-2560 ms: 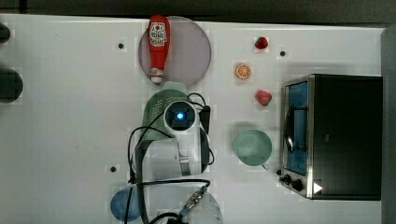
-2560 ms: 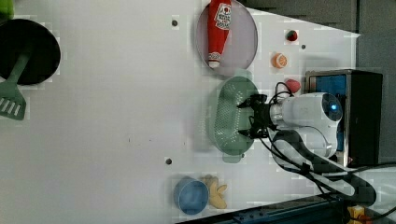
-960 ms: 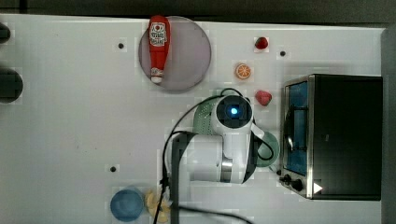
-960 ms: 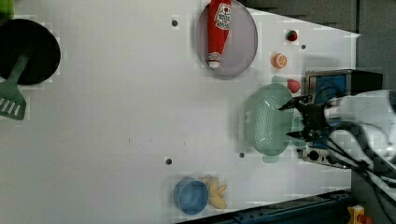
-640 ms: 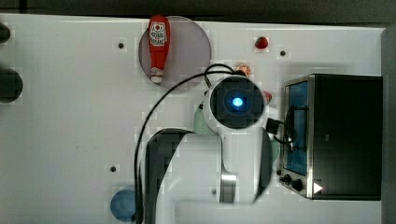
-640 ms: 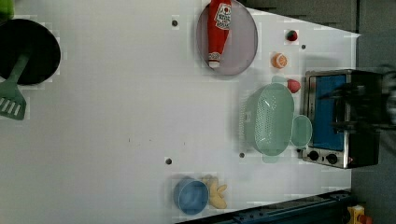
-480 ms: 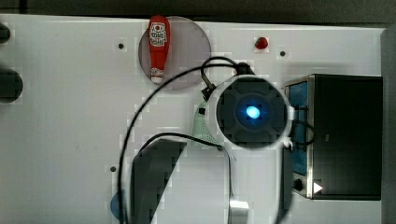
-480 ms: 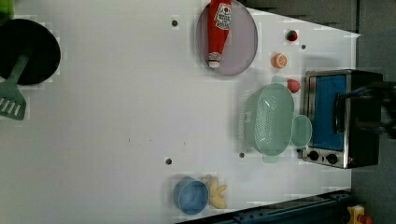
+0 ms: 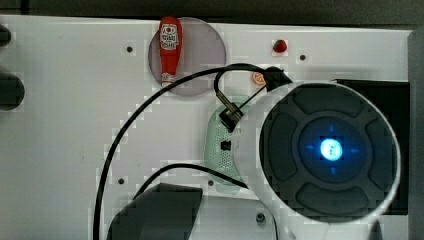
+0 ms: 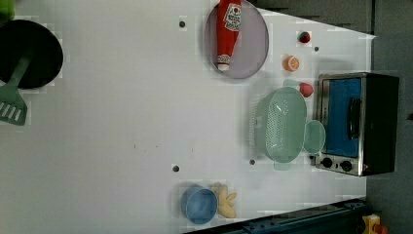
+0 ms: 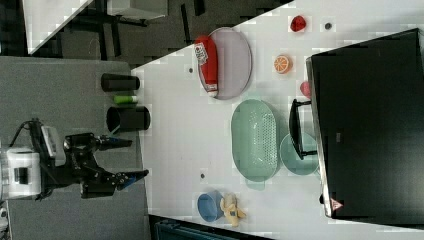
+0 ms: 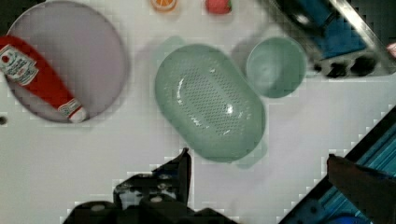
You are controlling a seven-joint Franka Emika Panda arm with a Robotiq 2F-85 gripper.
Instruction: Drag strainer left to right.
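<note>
The strainer (image 10: pixel 281 125) lies hollow side up on the white worktop (image 10: pixel 122 107), toward the left view's right, its long side running beside the toaster oven (image 10: pixel 358 124); the round mint cup (image 10: pixel 314 137) sits between the two, touching or all but touching the strainer's rim, though which I cannot tell; in the wrist view the strainer (image 12: pixel 209 101) shows a perforated floor, a smooth rolled rim and a small tab at each rounded end.

It looks like thin moulded plastic, so I judge it light and fairly stiff, and glossy enough to skate on the worktop with little push; a grip on the rim wall at mid-length, or a finger hooked inside the wall, would likely steer it best, since a pull on an end tab may swing it round.

The pincer (image 11: pixel 122 159) hangs well clear of the worktop in the right view, its two fingers spread wide with nothing between them; by its place beside the oven, the drag looks finished.

Further out in the left view, a grey plate (image 10: pixel 243 41) carries a ketchup bottle (image 10: pixel 228 31); an orange slice (image 10: pixel 291 63) and a small red fruit (image 10: pixel 306 89) lie near the oven's corner; a blue bowl (image 10: pixel 199 205) and a banana (image 10: pixel 225 200) sit at the near edge; a green spatula (image 10: pixel 13 100) rests far off.
</note>
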